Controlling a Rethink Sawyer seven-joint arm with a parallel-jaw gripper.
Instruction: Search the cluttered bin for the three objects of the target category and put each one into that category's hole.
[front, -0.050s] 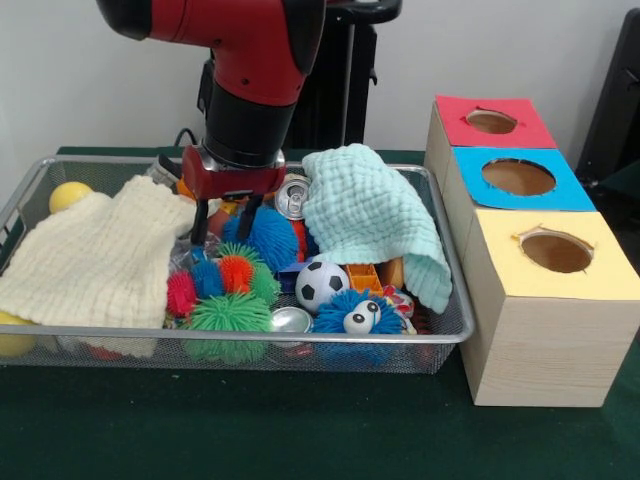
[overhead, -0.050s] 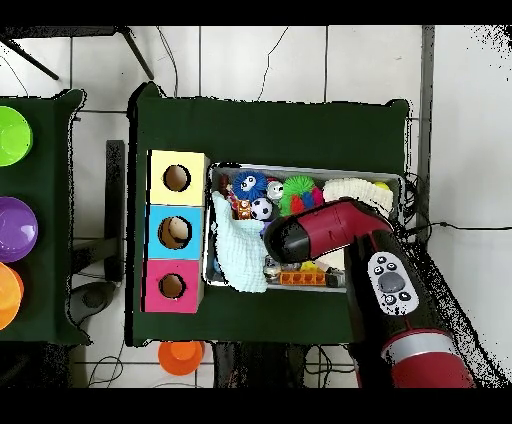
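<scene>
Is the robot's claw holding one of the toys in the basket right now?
No. The gripper is down among the spiky balls in the wire bin, but it is open and not holding anything.

Green table — wire bin, wooden box
</scene>
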